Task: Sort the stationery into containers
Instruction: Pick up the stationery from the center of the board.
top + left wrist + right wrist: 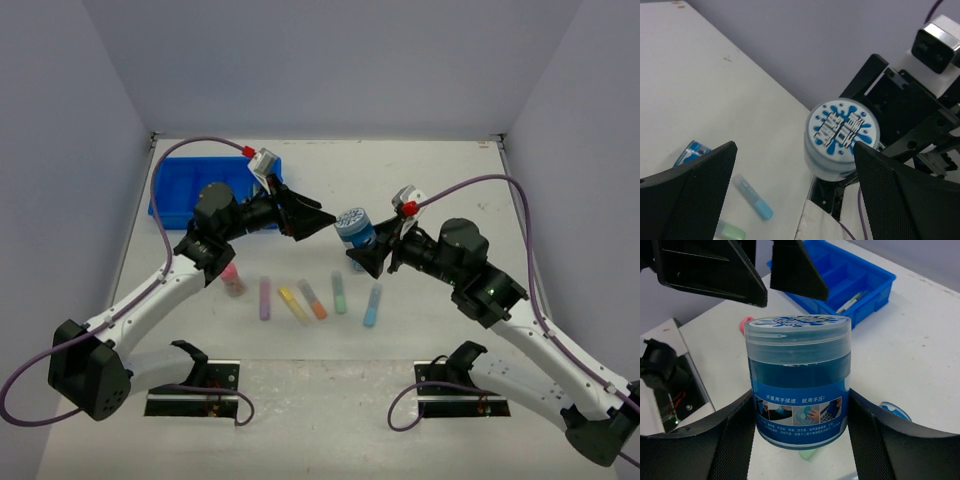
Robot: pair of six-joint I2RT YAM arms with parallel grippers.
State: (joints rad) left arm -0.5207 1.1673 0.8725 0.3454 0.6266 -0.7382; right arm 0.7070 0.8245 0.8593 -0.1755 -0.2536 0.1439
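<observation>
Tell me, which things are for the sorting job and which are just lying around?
For the job: tub, marker sticks, pink-capped bottle, pen, blue tray.
Just lying around: purple cables, metal base plates.

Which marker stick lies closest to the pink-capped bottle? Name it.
The purple marker stick, at the left end of the row, right beside the pink-capped bottle. The yellow, orange, green and blue sticks lie progressively farther right.

Left fingers close before tub; left arm overhangs tray; markers below.
</observation>
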